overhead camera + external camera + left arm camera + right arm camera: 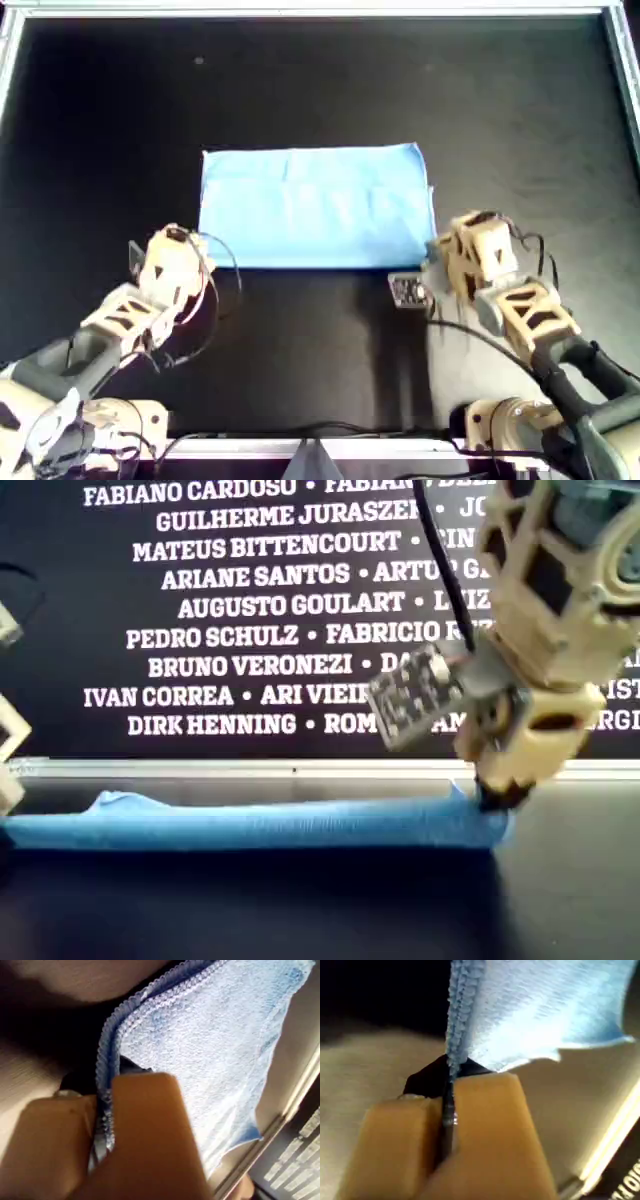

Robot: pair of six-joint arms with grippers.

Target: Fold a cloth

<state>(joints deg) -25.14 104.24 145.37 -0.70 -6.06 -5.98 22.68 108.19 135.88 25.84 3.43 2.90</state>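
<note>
The light-blue cloth (pixel 315 205) lies as a flat rectangle on the black table, and shows as a low blue strip in the exterior view (pixel 270 825). A tan gripper (pixel 185 243) sits at its near left corner in the overhead view. Another gripper (pixel 438 262) sits at its near right corner and also shows in the exterior view (pixel 495 795). My first gripper (pixel 106 1097) is shut on the cloth's stitched hem (pixel 210 1045). My second gripper (pixel 448 1092) is shut on the cloth's edge (pixel 530 1005). The wrist views do not show which arm is which.
The black table has a metal rim (pixel 310 12) at the far side. A banner with white names (pixel 230 610) hangs behind it. A small speckled board (pixel 407 290) sticks out beside the gripper on the overhead view's right. Cables trail near both arms.
</note>
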